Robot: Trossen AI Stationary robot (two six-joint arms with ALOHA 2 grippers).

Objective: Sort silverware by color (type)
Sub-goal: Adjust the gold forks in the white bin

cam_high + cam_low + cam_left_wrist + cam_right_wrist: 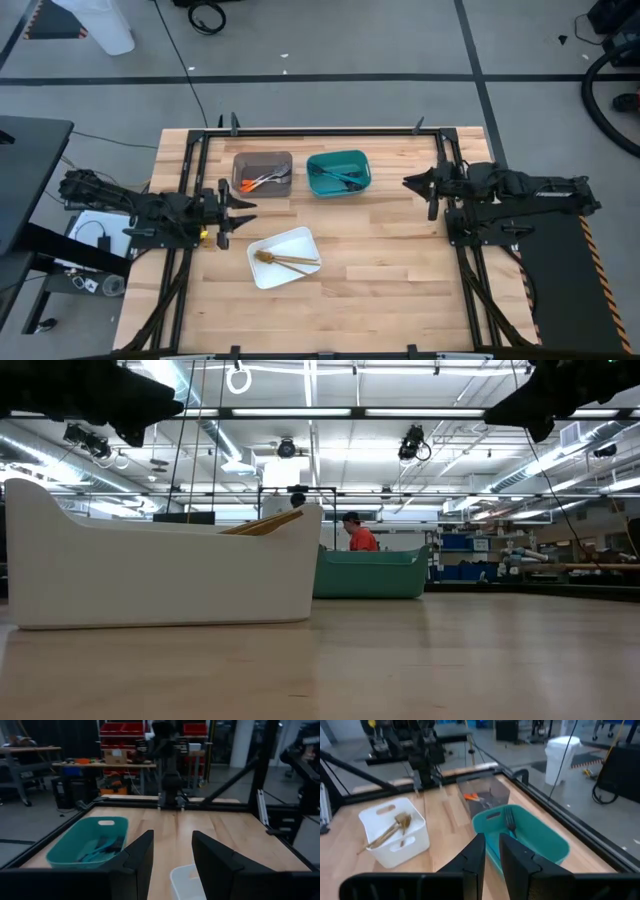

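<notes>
The silverware lies sorted in three containers. Orange-handled pieces (255,182) lie in the grey bin (262,160), teal pieces (338,177) in the teal bin (360,160), and gold pieces (285,261) in the white tray (300,238), their handles leaning on its rim (265,523). My left gripper (245,210) hovers open at the table's left side, level and facing the right edge, beside the tray and touching nothing. My right gripper (408,183) hangs at the right side, pointing toward the teal bin. Its fingers (479,855) stand a narrow gap apart with nothing between them.
A black frame (320,131) runs around the table's far edge and sides. Bare wood lies between the containers and the right arm, and along the near edge. A person in an orange shirt (360,538) is in the room beyond the table.
</notes>
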